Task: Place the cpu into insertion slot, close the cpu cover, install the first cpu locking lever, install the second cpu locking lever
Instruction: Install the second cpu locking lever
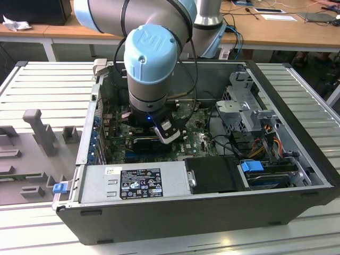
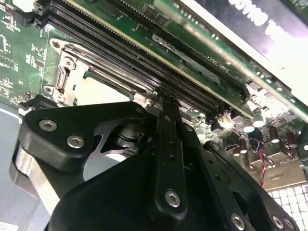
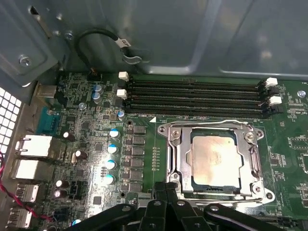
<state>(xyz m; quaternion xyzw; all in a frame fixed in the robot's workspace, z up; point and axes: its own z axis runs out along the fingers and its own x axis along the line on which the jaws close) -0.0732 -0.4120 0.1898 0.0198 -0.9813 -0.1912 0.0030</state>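
- We see the gripper [image 3: 166, 188] with its fingers [image 2: 166, 125] pressed together, holding nothing, tips low over the board [image 3: 139, 144].
- Just beyond the tips, the cpu [image 3: 215, 160] sits in the insertion slot [image 3: 185, 185].
- The cpu cover [image 3: 180, 156] lies down around it.
- Farther off run memory slots [image 3: 192, 98].

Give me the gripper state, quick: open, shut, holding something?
Gripper: shut, holding nothing, fingertips together at the edge of the cover, which lies closed over the cpu.
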